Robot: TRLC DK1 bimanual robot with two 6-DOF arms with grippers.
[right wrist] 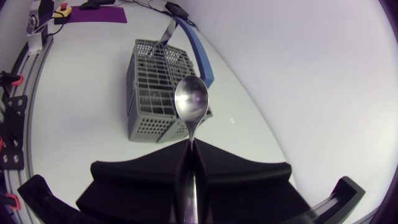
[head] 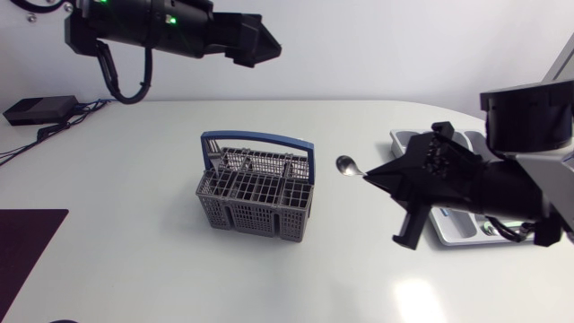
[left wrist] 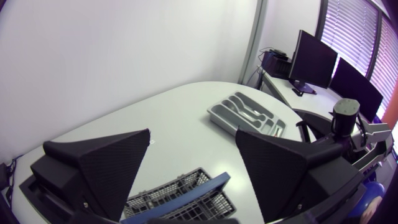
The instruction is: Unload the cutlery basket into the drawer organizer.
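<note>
**Spoon in the right claw, between basket and tray**

The right claw [right wrist: 191,148] is pinched tight on the handle of a spoon [head: 346,164]. The spoon's bowl pokes out ahead of the fingertips and points toward the basket. Seen from above, the spoon hangs over the white worktop [head: 134,188], in the gap between the grey cutlery basket [head: 256,193] and the grey drawer organizer [head: 405,138].

The basket stands upright near the middle of the worktop with its blue handle [head: 260,139] raised. A fork [right wrist: 166,30] sticks up from one of its far compartments. The organizer lies flat near the right arm, partly hidden behind it, with a few silver pieces in its slots.

The left claw [left wrist: 193,134] hangs high above the worktop with its fingers spread wide and nothing between them. The basket sits below it.
</note>
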